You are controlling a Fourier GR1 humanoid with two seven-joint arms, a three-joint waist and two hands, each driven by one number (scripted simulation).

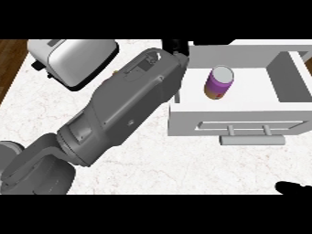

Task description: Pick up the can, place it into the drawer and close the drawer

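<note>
Left arm: one grey forearm runs on a slant from the lower left up toward the open drawer's back left corner, and covers much of the counter's middle.
Left hand (177,45): only a small black part shows past the wrist, at the drawer's left wall; I cannot tell whether its fingers are spread or curled.
Right hand (305,188): one black tip shows at the lower right edge, well apart from the drawer; its fingers cannot be judged either.
Can (219,82): one, purple with a pale top and an orange band at its foot, standing upright inside the drawer, free of both hands.
Drawer (239,119): one, white, pulled open, a bar handle on its front.
Toaster (74,57): one, silver, at the upper left.
Counter (158,164): pale marble.
</note>
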